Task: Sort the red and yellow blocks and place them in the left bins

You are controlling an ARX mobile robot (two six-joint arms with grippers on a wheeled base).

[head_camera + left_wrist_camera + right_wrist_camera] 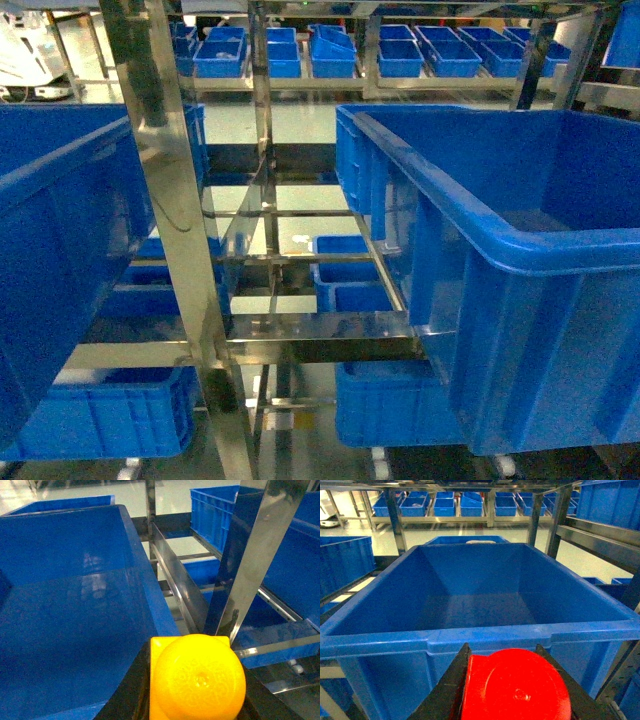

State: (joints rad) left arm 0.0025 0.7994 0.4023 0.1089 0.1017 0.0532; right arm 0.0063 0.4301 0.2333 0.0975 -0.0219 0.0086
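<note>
Blue crate [470,595] bare inside, right gripper [512,690] clamping red block [517,685] — left gripper [195,685] clamping yellow block [200,677].

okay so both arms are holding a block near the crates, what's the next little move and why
Probably ease the left tool forward and left: its yellow block sits outside the blue crate rim, not above the bare floor inside.

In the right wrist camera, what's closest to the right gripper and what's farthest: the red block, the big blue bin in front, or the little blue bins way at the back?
1. The red block, held in the right gripper at the bottom edge.
2. The big blue bin, just ahead, its near rim beside the block.
3. The small blue bins, on the far shelves along the top.
</note>
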